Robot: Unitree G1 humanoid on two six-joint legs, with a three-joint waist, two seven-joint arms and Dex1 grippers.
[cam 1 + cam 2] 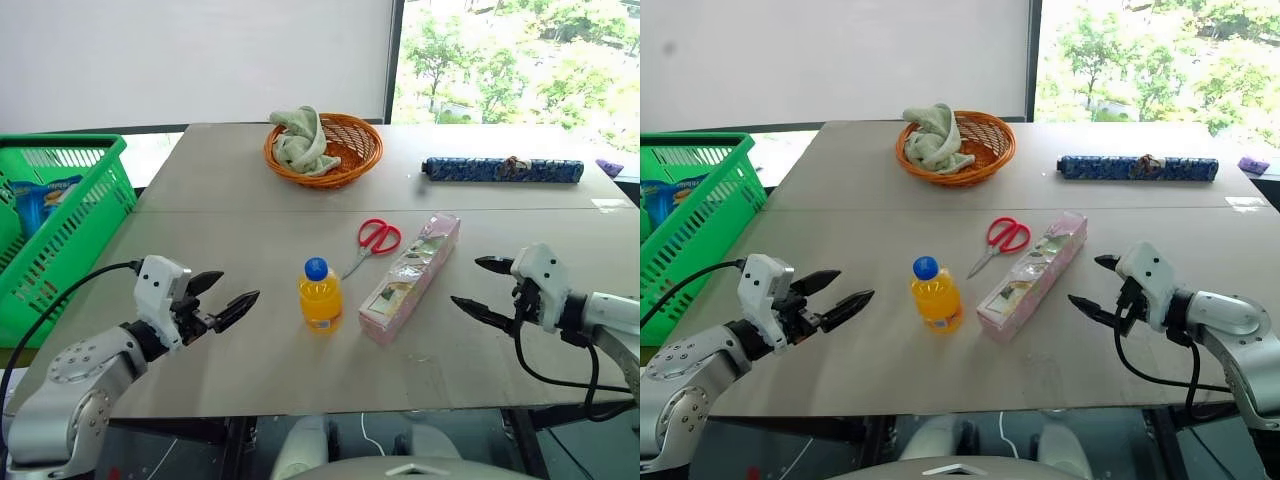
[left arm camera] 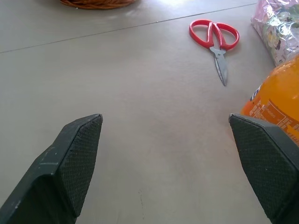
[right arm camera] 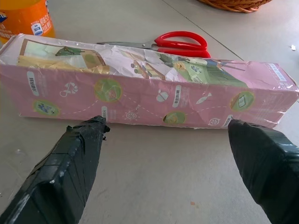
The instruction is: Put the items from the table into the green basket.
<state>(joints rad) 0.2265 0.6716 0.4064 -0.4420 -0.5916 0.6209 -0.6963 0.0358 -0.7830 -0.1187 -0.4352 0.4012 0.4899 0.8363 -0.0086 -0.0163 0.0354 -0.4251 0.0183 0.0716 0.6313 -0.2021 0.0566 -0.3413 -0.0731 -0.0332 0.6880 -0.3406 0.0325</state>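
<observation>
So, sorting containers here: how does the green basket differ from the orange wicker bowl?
The green basket is lattice-sided plastic, sits off the table's left edge and holds blue packets; the orange wicker bowl is round, woven, stands on the table and holds a pale cloth. Both are open-topped.

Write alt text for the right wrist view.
A long pink rectangular box lies on its side on the grey-brown table, just ahead of the open right gripper. Behind the box lie red-handled scissors, with an orange-drink bottle at one end and an orange wicker bowl's rim beyond.
</observation>
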